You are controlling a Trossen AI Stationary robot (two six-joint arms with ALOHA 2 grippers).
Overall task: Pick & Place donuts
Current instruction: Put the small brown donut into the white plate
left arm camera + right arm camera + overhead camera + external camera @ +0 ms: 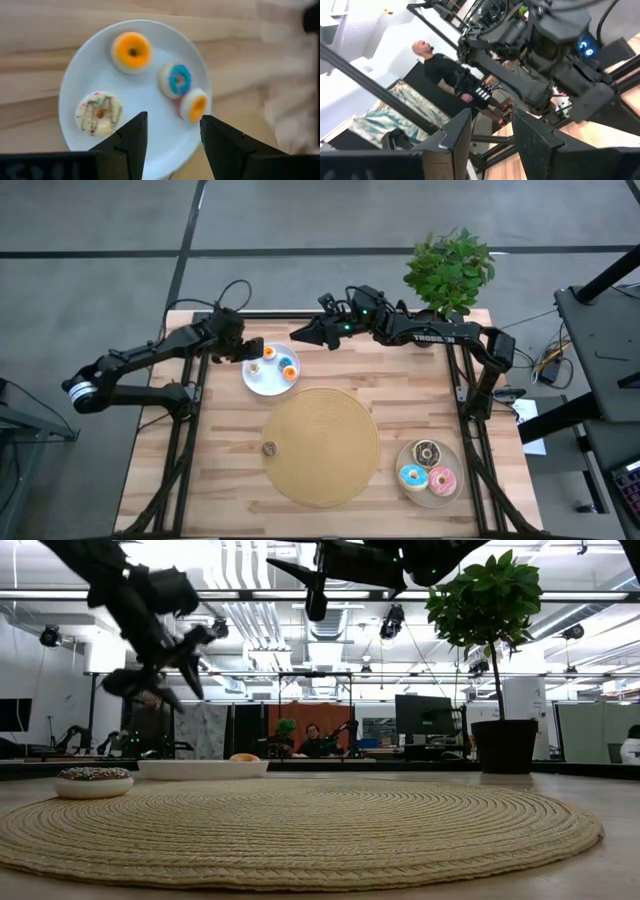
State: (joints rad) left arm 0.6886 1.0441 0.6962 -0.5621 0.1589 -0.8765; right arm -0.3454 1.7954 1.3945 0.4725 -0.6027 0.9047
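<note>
Looking straight down, we see the left gripper [247,354] hovering at the edge of the white plate [256,380], which carries several small donuts [287,367]; the right gripper [297,335] hangs just beyond that plate, apart from it. A brown donut [269,448] lies on the round woven mat [320,446], and on the beige plate [431,491] near the table's right corner sit the chocolate donut [428,453], the blue iced donut [413,476] and the pink iced donut [443,479]. From table height, we find the sprinkled brown donut [93,781] on the mat with both arms held high above. Through the left wrist camera, our fingers [126,144] stand parted over the plate with nothing between them, above an orange donut [132,51], a blue one [176,80], a tilted orange one [193,104] and a white sprinkled one [99,113]. Through the right wrist camera, our fingers [448,141] are likewise parted and empty, facing the left arm [540,60] and a person [445,70] standing beyond.
</note>
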